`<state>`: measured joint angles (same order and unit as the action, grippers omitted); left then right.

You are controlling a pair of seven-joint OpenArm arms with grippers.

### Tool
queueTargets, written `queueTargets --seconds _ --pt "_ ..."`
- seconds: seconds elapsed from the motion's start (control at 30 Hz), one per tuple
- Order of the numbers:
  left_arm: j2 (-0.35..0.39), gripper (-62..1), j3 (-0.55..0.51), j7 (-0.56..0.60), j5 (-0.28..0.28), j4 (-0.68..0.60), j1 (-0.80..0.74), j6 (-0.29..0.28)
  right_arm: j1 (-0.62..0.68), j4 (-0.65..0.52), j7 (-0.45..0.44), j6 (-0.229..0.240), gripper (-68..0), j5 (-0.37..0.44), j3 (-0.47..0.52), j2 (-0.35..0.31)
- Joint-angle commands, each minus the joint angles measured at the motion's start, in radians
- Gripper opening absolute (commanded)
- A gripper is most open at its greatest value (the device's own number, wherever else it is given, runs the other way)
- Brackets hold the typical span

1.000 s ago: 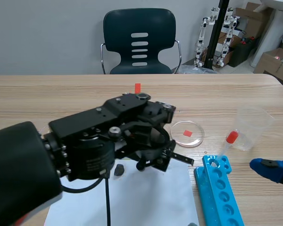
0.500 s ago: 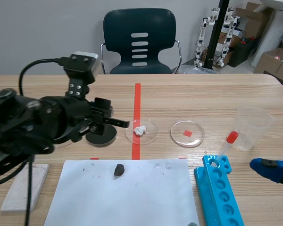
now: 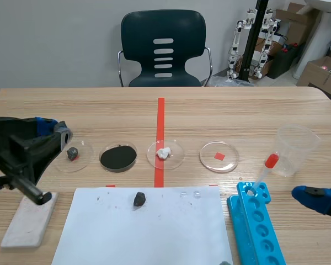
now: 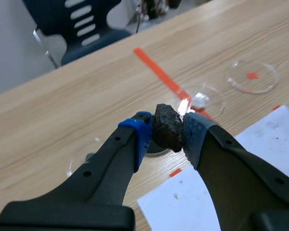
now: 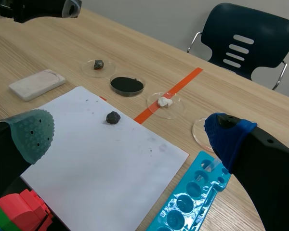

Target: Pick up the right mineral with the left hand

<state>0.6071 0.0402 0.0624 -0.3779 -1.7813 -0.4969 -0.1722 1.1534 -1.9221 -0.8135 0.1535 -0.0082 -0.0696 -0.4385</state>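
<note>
In the left wrist view my left gripper [image 4: 164, 137] is shut on a rough dark mineral [image 4: 166, 126], pinched between its blue pads and held above the table. The scene view shows this gripper [image 3: 55, 132] at the far left, over the table's left side; the held mineral is hidden there. A second dark mineral [image 3: 139, 199] lies on the white paper [image 3: 149, 232], also seen from the right wrist [image 5: 113, 117]. My right gripper [image 5: 130, 131] stands open at the right, its blue finger [image 3: 315, 199] beside the rack.
A row of petri dishes crosses the table: one with a small stone [image 3: 73, 153], one with black powder [image 3: 118, 157], one with a white lump [image 3: 165, 153], one empty [image 3: 219, 156]. A blue tube rack [image 3: 256, 223], plastic cup [image 3: 295, 149] and white block [image 3: 27, 221] stand nearby.
My left arm has swung from over the paper's middle out to the far left and drawn back. The right arm has kept still.
</note>
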Motion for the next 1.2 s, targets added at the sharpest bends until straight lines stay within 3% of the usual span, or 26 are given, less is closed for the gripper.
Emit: queueTargets --seconds 0.0,0.03,0.33,1.17 --pt "0.016 -50.9 0.001 0.095 0.008 -0.027 -0.052 -0.032 -0.004 -0.011 -0.019 0.000 0.4 0.011 0.003 -0.005" --pt "0.028 -50.9 -0.006 0.132 0.016 -0.035 -0.084 -0.042 -0.004 -0.011 -0.019 0.000 0.4 0.011 0.003 -0.005" --pt "0.042 -50.9 -0.014 0.345 0.265 -0.055 -0.240 -0.059 -0.004 -0.011 -0.019 0.000 0.4 0.011 0.003 -0.005" --pt "0.042 -50.9 -0.014 0.337 0.270 -0.054 -0.237 -0.059 -0.004 -0.011 -0.019 0.000 0.4 0.011 0.003 -0.005"
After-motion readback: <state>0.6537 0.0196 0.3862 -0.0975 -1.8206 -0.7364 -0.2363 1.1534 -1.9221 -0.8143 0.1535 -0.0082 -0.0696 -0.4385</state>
